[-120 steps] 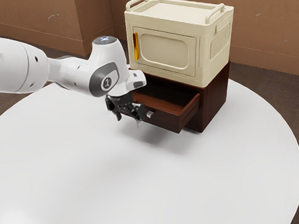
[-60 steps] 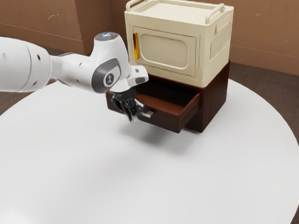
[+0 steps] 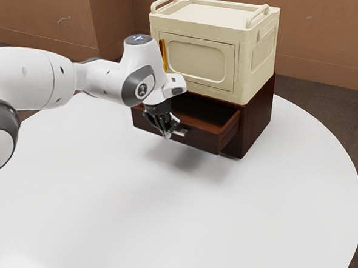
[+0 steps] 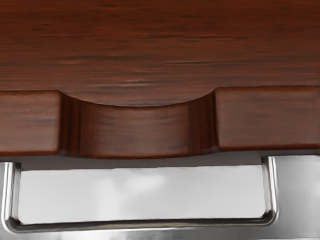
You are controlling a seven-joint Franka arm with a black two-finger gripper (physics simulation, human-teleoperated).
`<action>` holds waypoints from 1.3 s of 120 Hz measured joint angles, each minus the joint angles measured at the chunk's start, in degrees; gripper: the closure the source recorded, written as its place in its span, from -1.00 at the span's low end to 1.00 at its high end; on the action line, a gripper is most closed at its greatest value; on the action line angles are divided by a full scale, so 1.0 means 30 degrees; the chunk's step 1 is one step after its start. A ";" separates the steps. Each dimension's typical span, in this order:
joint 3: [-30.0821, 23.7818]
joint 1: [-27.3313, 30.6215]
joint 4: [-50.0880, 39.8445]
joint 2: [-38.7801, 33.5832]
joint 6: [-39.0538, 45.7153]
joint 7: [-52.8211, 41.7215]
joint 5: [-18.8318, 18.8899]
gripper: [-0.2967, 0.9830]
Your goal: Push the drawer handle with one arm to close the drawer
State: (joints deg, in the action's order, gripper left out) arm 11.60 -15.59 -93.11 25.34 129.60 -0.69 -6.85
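One drawer [image 3: 197, 139] stood out, and a closed claw [image 3: 167, 135] sat at its handle [image 3: 180, 132]

From where I stood in the room, the arm [image 3: 100, 80] came in from about ten o'clock of the claw, in the exterior view, its hand pointing down at the drawer's front. The claw's jaws looked drawn together with nothing between them, which made sense to me: a push needed a firm, narrow tip, not a grasp. The hand was set at the open drawer's outer side, I judged, so that pressure would go toward the dark cabinet [image 3: 258, 117], between two and three o'clock. The cream box [image 3: 198, 61] rested on top of that cabinet, roughly at one o'clock, and its weight probably helped steady things on the white table [image 3: 102, 196].

The handle lay just beside the claw's tip, near three o'clock in the exterior view. I couldn't tell whether they touched. In the wrist view the metal loop ran along the front board [image 4: 137, 135], below a scooped notch in its upper edge. Closing remained unfinished; pushing off-centre could have made the drawer bind.
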 joint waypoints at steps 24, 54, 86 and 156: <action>-0.0002 0.0083 0.1640 0.1163 -0.0283 -0.0046 -0.0015 0.69; 0.0187 0.0304 0.3210 0.2191 -0.0485 -0.0114 -0.0062 0.69; 0.0172 0.0675 0.5168 0.3541 -0.0896 -0.0159 -0.0067 0.69; 0.0000 0.1030 0.7836 0.5346 -0.0531 -0.0242 -0.0114 0.69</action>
State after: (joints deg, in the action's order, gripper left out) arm 11.60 -12.49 -69.60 41.38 128.01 -1.41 -7.20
